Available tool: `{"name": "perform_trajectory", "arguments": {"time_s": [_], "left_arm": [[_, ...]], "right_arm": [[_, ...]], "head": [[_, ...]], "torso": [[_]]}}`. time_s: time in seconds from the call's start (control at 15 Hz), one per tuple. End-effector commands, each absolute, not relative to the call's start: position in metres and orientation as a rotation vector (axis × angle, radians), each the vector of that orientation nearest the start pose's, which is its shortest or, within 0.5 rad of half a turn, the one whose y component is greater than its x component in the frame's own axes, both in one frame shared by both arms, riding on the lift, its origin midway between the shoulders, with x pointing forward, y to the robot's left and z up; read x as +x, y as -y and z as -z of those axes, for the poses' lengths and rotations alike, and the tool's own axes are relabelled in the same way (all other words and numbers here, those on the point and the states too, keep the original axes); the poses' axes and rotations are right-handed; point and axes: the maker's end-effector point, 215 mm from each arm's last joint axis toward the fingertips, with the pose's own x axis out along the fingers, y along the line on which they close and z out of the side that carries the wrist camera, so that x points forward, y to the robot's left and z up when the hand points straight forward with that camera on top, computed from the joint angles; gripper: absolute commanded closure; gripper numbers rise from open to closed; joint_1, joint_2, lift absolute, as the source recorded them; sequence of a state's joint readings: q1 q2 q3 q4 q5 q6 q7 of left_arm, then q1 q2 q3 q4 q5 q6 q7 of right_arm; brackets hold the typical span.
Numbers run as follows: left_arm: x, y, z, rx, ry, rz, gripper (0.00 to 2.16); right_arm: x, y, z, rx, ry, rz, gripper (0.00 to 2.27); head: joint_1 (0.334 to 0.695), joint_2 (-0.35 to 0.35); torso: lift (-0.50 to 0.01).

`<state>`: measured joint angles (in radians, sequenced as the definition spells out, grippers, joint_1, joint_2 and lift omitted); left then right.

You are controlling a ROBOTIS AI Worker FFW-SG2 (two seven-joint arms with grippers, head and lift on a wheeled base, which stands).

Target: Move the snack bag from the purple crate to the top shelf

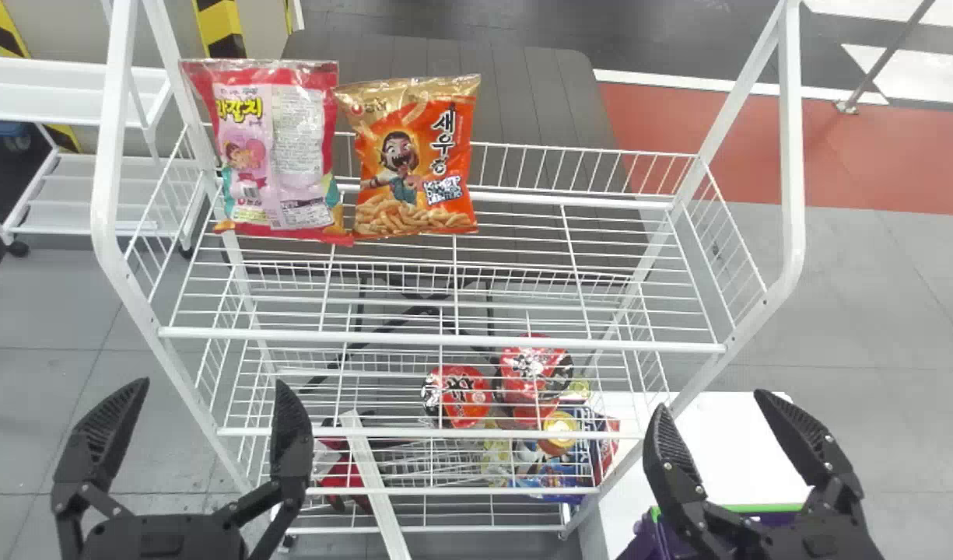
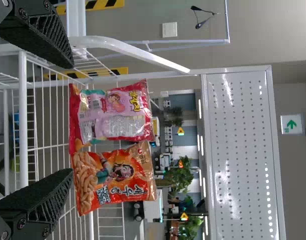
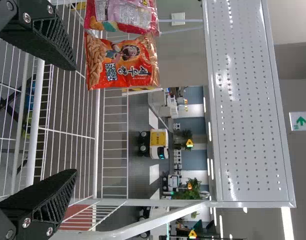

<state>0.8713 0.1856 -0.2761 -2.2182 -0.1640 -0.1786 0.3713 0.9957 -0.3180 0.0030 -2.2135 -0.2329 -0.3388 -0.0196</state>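
Observation:
Low at the left in the head view, my left gripper (image 1: pixel 211 385) stands open before the rack; the left wrist view shows this gripper (image 2: pixel 71 120) with nothing between its fingers. My right gripper (image 1: pixel 709 400), also open and empty, is over the purple crate (image 1: pixel 656 535) at the bottom right, hiding much of it; its contents cannot be made out. The right wrist view shows the right gripper (image 3: pixel 75 120) facing the rack. Two snack bags, one pink (image 1: pixel 293 148) and one orange (image 1: pixel 418 167), stand side by side at the left back of the top shelf (image 1: pixel 445 340).
White uprights (image 1: pixel 792 155) frame the rack on both sides. Red-lidded cups (image 1: pixel 464 397) and other packages sit on levels below. A white surface (image 1: pixel 729 451) adjoins the crate at the right, and a white cart (image 1: pixel 56 93) stands far left.

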Motion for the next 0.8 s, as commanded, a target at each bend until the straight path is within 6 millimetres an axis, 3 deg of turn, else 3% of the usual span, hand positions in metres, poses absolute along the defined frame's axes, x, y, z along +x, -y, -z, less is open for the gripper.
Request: {"name": "perform_trajectory", "arguments": {"time_s": [0.0,0.73], "left_arm": [[0.318,-0.1624,0.3316,0.081,-0.03,-0.018,0.07],[0.3182,-0.1636,0.336,0.081,-0.037,-0.029,0.06]], "right_arm": [[0.2997,0.2308,0.3278,0.049,-0.033,-0.165,0.09],[0.2996,0.2331,0.3221,0.049,-0.013,-0.161,0.09]], "head": [[0.695,-0.131],[0.695,-0.134]], "torso": [[0.001],[0.001]]}}
